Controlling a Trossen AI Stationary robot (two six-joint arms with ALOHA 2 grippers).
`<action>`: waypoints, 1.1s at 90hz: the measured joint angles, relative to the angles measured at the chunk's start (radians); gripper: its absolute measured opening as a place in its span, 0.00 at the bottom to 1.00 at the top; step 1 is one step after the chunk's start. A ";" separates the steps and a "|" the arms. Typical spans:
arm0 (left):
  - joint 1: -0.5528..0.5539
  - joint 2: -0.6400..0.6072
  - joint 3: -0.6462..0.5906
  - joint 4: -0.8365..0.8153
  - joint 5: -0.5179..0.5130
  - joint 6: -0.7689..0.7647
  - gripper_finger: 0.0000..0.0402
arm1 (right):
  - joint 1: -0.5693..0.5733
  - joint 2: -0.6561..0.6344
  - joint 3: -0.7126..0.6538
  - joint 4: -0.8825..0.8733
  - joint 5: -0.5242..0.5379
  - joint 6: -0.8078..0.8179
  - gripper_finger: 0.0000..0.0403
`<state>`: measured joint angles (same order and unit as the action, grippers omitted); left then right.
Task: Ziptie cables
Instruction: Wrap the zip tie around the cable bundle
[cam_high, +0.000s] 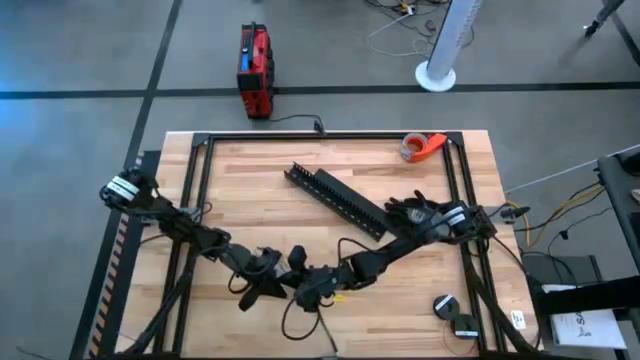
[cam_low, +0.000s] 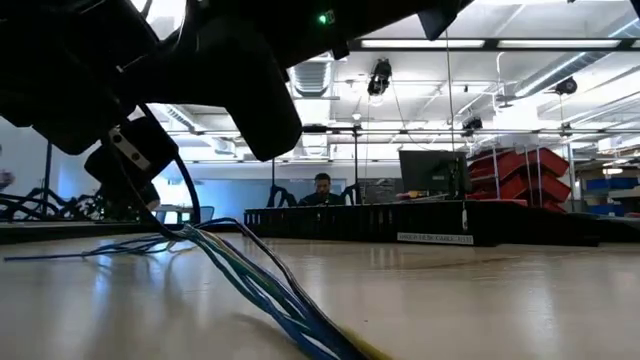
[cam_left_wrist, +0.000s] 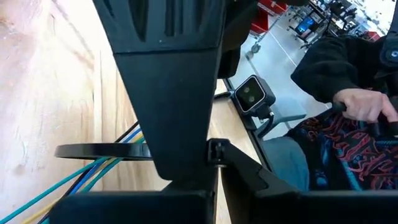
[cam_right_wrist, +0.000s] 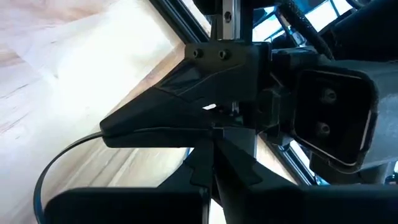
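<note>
The cables (cam_low: 255, 285), thin green and blue wires, lie in a loose bunch near the table's near edge (cam_high: 300, 318). Both grippers meet just above them. My left gripper (cam_high: 268, 272) comes in from the left and my right gripper (cam_high: 312, 284) from the right. A black ziptie (cam_left_wrist: 99, 151) crosses over the cables (cam_left_wrist: 87, 177), and in the right wrist view its strap (cam_right_wrist: 53, 165) curves in a loop. My left gripper (cam_left_wrist: 214, 155) and my right gripper (cam_right_wrist: 211, 146) each show their fingers closed together, tip against tip with the other. My left gripper is shut at the ziptie's end, where the strap (cam_left_wrist: 134, 151) runs in behind the other arm's dark finger. That finger hides the place of contact. The strap lies level, just over the cables. My right gripper is shut where the looped strap (cam_right_wrist: 99, 135) ends. The left gripper's finger, right in front, hides which part it has. The loop stands clear, low over the wood.
Two black slotted rails (cam_high: 340, 200) lie slanting mid-table. An orange tape roll (cam_high: 422, 147) sits at the far right, and small black parts (cam_high: 452, 312) at the near right. A red box (cam_high: 255, 70) stands on the floor beyond. A person's hand (cam_left_wrist: 364, 106) shows past the near edge.
</note>
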<state>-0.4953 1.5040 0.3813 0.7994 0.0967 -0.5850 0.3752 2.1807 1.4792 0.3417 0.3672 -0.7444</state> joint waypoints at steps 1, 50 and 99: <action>0.000 0.000 0.000 0.000 0.000 0.000 0.00 | 0.000 0.000 0.000 -0.001 0.000 0.000 0.00; 0.000 0.000 0.000 -0.001 -0.004 0.000 0.00 | 0.048 -0.013 0.000 -0.088 0.086 0.003 0.00; 0.016 0.000 0.000 0.000 -0.035 0.018 0.00 | 0.101 -0.018 0.000 -0.125 0.264 0.153 0.00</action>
<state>-0.4794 1.5040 0.3813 0.7990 0.0616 -0.5671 0.4762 2.1632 1.4788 0.2168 0.6310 -0.5910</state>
